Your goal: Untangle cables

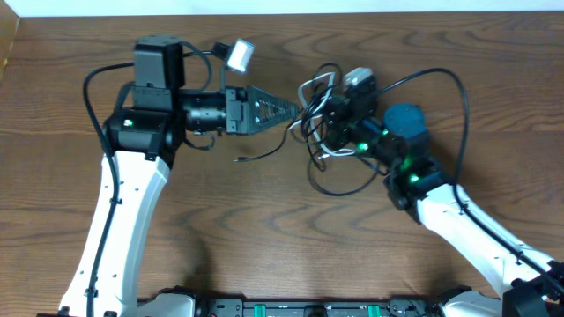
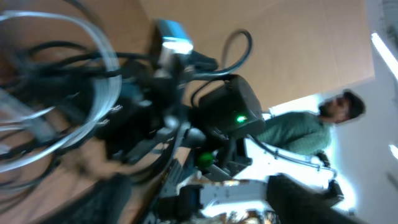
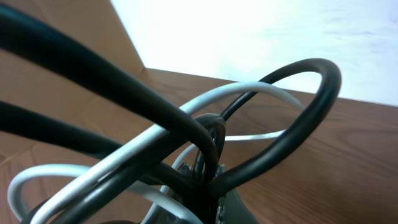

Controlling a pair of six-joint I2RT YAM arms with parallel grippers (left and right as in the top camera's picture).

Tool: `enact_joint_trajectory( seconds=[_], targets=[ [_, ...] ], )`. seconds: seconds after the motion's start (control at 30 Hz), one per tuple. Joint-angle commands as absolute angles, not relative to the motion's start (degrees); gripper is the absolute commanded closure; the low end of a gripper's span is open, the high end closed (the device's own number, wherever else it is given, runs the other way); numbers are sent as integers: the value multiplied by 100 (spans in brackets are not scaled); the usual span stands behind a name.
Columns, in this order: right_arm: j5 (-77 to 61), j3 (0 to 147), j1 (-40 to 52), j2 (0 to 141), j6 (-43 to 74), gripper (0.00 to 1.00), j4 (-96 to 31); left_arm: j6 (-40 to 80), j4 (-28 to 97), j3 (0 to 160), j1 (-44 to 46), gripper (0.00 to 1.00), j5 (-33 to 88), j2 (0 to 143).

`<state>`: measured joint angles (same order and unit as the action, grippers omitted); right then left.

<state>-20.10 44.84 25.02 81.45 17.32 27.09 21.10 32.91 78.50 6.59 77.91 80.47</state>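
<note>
Knotted together above the table [image 1: 264, 238] right around the right pincer [image 1: 330, 119], black cable [image 3: 328, 87] and white cable [image 3: 242, 90], that pincer clamped shut on the black cable, the left pincer [image 1: 295, 109] just beside it at the knot's edge, open.

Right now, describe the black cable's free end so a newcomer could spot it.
In the overhead view, above the wooden table, look just below the left gripper, left of the tangle. A thin black cable tail ends in a small plug. Unlike the knotted loops, it dangles alone, in the air.
</note>
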Motion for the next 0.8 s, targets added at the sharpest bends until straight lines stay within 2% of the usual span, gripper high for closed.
enact_joint_trajectory(
  seconds=[0.0, 0.13, 0.37, 0.77],
  targets=[
    [-2679, 4517, 2187, 7874, 2206, 99, 2740, 2130, 3369, 7990, 543, 14, 7286, 7972],
    [-3046, 4517, 1870, 7745, 2864, 99, 2716, 2106, 3629, 7983, 642, 3, 6731, 7972],
    [-3301, 4517, 1649, 7736, 4510, 99, 2703, 1896, 4007, 7983, 1243, 2, 5728, 7972],
    [-3710, 4517, 1653, 7736, 4737, 99, 3028, 1938, 4023, 7983, 1973, 2, 4388, 7972]
  ],
)
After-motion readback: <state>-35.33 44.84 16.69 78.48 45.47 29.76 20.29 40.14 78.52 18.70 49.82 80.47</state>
